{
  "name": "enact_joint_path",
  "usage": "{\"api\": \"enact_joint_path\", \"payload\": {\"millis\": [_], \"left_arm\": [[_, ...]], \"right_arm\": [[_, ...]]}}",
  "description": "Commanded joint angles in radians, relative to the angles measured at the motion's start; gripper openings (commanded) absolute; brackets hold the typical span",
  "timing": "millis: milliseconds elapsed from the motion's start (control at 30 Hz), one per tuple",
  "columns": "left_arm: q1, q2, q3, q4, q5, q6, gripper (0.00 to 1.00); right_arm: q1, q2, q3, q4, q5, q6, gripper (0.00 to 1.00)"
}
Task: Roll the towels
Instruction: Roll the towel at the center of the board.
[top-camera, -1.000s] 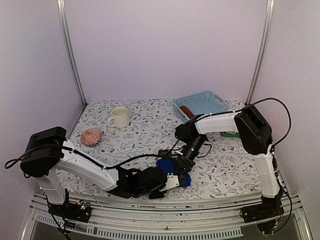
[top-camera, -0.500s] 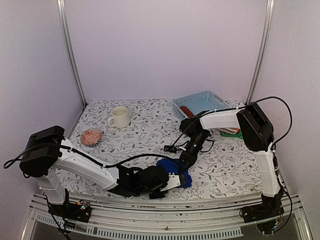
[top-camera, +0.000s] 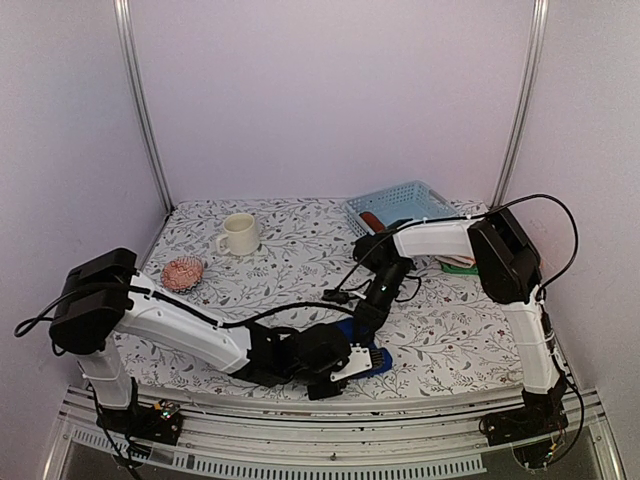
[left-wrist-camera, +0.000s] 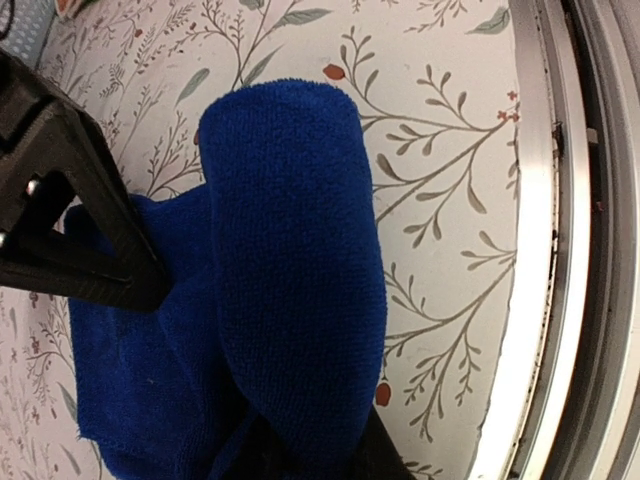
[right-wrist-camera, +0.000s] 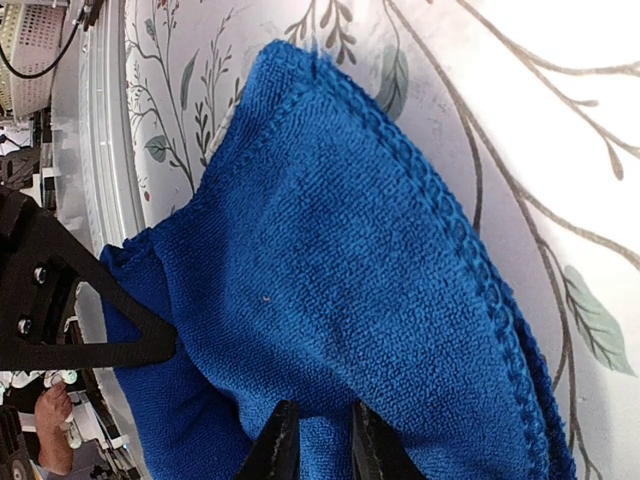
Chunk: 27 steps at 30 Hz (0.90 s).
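Spanning the lower half of the top view, the bench (top-camera: 260, 270) carries a floral-print cover, with a metal rail along its near edge. Left arm (top-camera: 170, 325) reaches from lower left toward bottom centre. Right arm (top-camera: 510, 265) folds down from the right side to the same spot. Both sets of jaws meet at the blue towel (top-camera: 374, 356), which lies on the bench at bottom centre of the top view, close to the near rail.

Left jaws: clenched on the blue towel. In the left wrist view a thick rolled fold runs up from between the fingertips at the bottom edge, and the flatter remainder is spread to the left of the roll.

Right jaws: nearly together, pinching a thin layer of the same towel, at bottom centre of the right wrist view. Each wrist view shows the other arm's black finger at its left, touching the cloth.

Pale blue lattice basket (top-camera: 405, 205) sits at upper right of the bench, with a rust-brown towel (top-camera: 370, 220) showing at its left end. Cream mug (top-camera: 240, 234) stands upright at upper left. Small round bowl, pinkish-orange inside, sits below the mug near the left edge. Green towel (top-camera: 462, 266) shows partly behind the right arm.
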Motion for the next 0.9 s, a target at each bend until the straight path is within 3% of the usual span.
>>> {"api": "enact_joint_path", "payload": {"millis": [0,300,600,700,867], "left_arm": [[0.035,0.023,-0.003,-0.065,0.133,-0.087,0.02],[0.166,0.032,-0.019,-0.066,0.449,-0.204,0.01],[0.299,0.1,0.012,-0.074,0.794,-0.294,0.02],[0.329,0.156,0.028,-0.081,0.895,-0.325,0.03],[0.341,0.188,0.041,-0.088,0.927,-0.344,0.03]], "right_arm": [[-0.003,-0.016,-0.028,0.12,0.118,0.005,0.23],[-0.076,-0.356,-0.053,0.124,-0.024,-0.055,0.37],[-0.085,-0.738,-0.479,0.417,0.001,-0.188,0.4],[-0.04,-0.823,-0.615,0.508,0.069,-0.253,0.45],[0.108,-0.825,-0.688,0.583,0.221,-0.289,0.47]]}}
